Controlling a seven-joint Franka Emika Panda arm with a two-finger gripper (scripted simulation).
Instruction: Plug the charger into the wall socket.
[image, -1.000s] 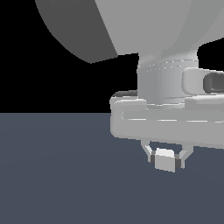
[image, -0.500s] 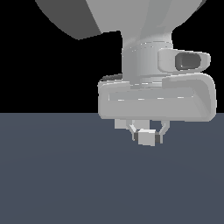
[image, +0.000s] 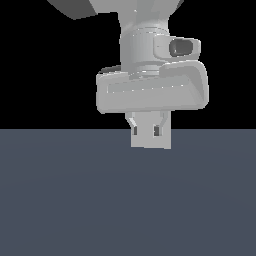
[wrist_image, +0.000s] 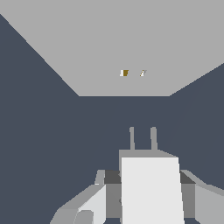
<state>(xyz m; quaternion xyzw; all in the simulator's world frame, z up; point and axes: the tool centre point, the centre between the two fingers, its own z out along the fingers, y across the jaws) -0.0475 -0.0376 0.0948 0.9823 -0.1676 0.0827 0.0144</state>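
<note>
A: Where is the charger (wrist_image: 152, 188) now?

B: Clamped in the claw (wrist_image: 148, 186), one finger (wrist_image: 89, 205) on each side of the block. In the exterior view the charger (image: 150, 136) hangs just under the claw (image: 148, 131), above the dark counter (image: 75, 200).

A: Why held that way?

B: My reading: so the prongs lead. In the wrist view two thin prongs (wrist_image: 142, 138) stick out of the block's far end, straight toward 12 o'clock, where the wall socket (wrist_image: 109, 48) stands. The grip on the flanks leaves that end free.

A: Is it lined up?

B: Roughly. The socket plate shows two small marks (wrist_image: 132, 73) near its centre, one brownish, one pale. They sit at about 12 o'clock from the prongs, perhaps a touch toward 11. Prongs and plate are well apart, with bare counter (wrist_image: 52, 131) between, so nothing is plugged in.

A: The count?

B: One charger, two prongs, one socket plate, two marks, one claw. The exterior view shows the socket behind the fingers.
</note>
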